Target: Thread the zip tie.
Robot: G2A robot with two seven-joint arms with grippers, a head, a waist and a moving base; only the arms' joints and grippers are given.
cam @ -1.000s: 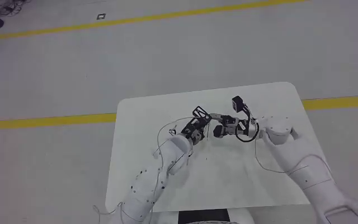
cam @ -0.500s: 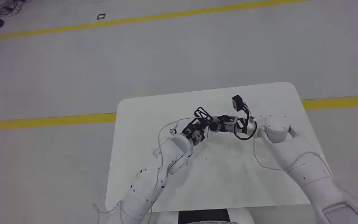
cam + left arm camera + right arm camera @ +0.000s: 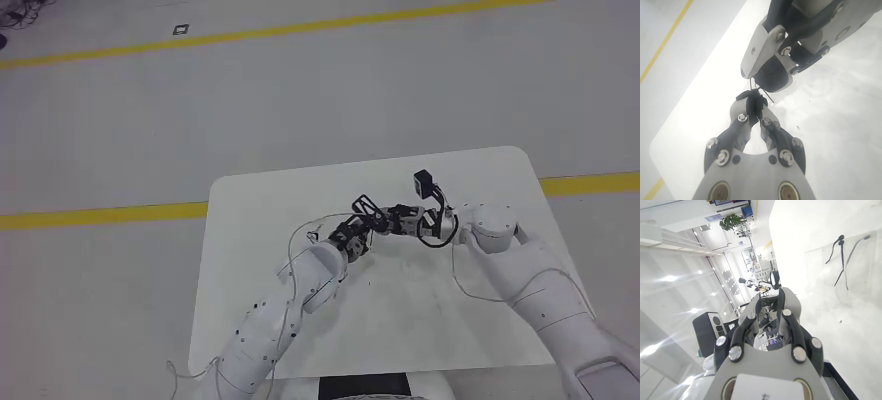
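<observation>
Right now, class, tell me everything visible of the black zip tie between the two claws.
The thin black plastic-looking zip tie is pinched in the shut left claw, bunched and crumpled at its tip. One fine strand reaches to the right claw; another juts out slantwise. It is held over the white table.

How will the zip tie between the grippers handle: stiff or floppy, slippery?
Likely springy, not limp: the zip tie has a free tail jutting straight beside the right gripper. Probably featherlight, being so thin. It could slip, since the left gripper pinches only a small bunched part.
</observation>
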